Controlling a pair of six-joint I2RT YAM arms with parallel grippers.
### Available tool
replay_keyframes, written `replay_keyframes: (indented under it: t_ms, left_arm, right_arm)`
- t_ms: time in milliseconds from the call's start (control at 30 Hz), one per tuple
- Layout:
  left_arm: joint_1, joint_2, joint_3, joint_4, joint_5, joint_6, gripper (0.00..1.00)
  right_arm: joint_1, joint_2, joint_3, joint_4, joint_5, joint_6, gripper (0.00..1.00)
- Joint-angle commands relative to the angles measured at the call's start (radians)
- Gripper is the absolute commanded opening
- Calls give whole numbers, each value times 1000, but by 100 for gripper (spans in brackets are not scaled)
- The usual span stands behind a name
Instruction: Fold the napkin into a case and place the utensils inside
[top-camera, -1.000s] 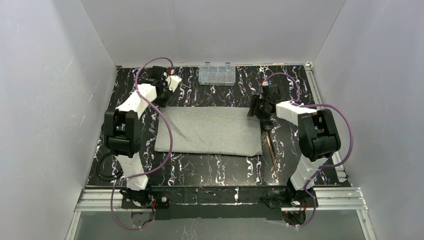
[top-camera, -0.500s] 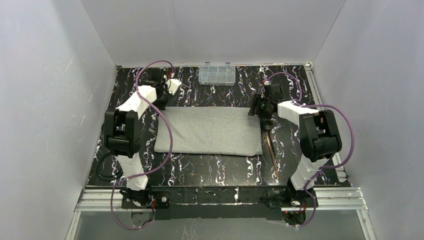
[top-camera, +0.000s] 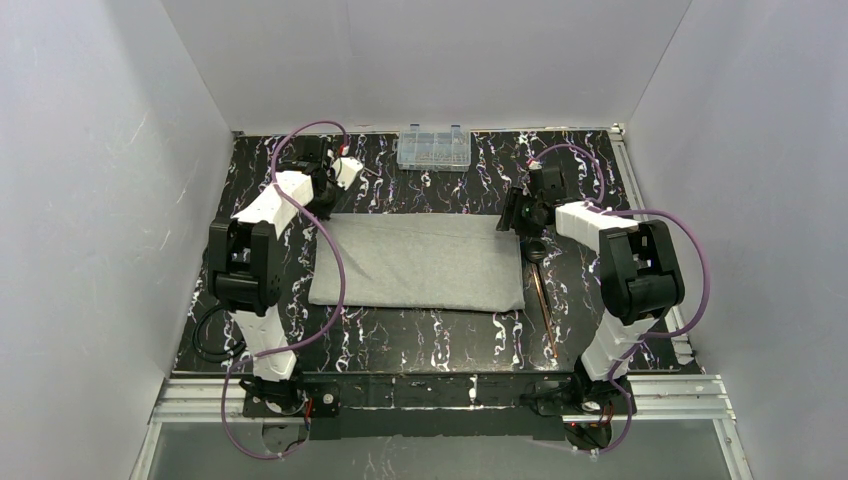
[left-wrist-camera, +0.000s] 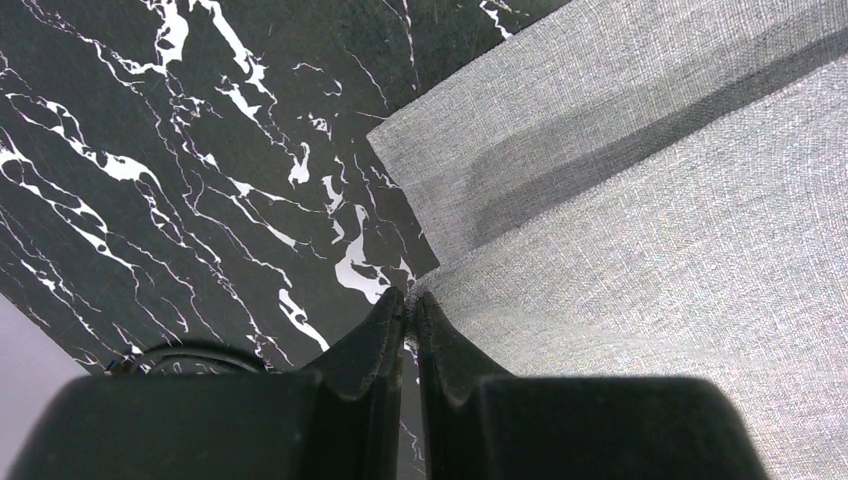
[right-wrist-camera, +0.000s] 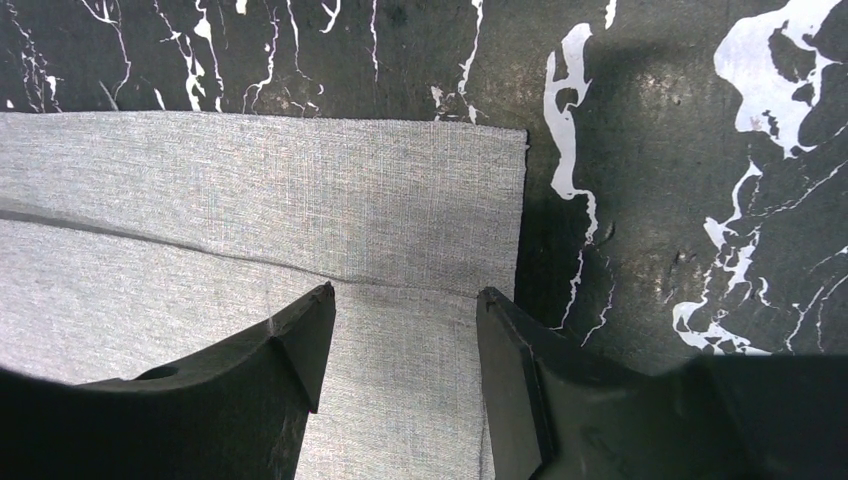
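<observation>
The light-grey napkin lies folded into a wide rectangle on the black marbled table. My left gripper is at its far left corner. In the left wrist view the left gripper is shut, with the corner of the top layer of the napkin pinched at its tips. My right gripper hovers open over the far right corner of the napkin. Between its tips is only cloth below, nothing gripped. The copper-brown utensils lie just right of the napkin, spoon head toward the far side.
A clear plastic compartment box stands at the table's far edge, in the middle. White walls close in the left, right and back. The arms' purple cables loop above both far corners of the napkin.
The right wrist has shifted slightly over the napkin's far right corner. The left gripper and the napkin have not moved.
</observation>
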Motion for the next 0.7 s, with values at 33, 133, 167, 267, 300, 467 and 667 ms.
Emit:
replay_keyframes:
  t_ms: [33, 133, 167, 267, 300, 467, 667]
  left_arm:
    - [5, -60, -10, -10, -22, 15, 0]
    - [6, -55, -7, -15, -20, 15, 0]
    - [5, -54, -7, -17, -18, 15, 0]
    - [5, -54, -8, -19, -8, 12, 0]
    - [5, -53, -8, -19, -3, 11, 0]
    - [5, -52, -4, -22, 9, 8, 0]
    - [5, -49, -1, -28, 19, 3, 0]
  right_arm:
    - [-3, -41, -7, -2, 35, -4, 62]
    - [-4, -50, -10, -17, 45, -5, 62]
    - [-4, -51, -12, -20, 41, -2, 62]
    - [-3, -42, -16, -29, 33, 11, 61]
    - [-3, -40, -20, -26, 31, 15, 60]
    - [-3, -20, -22, -18, 22, 23, 57]
    - [-4, -4, -10, -25, 25, 25, 56]
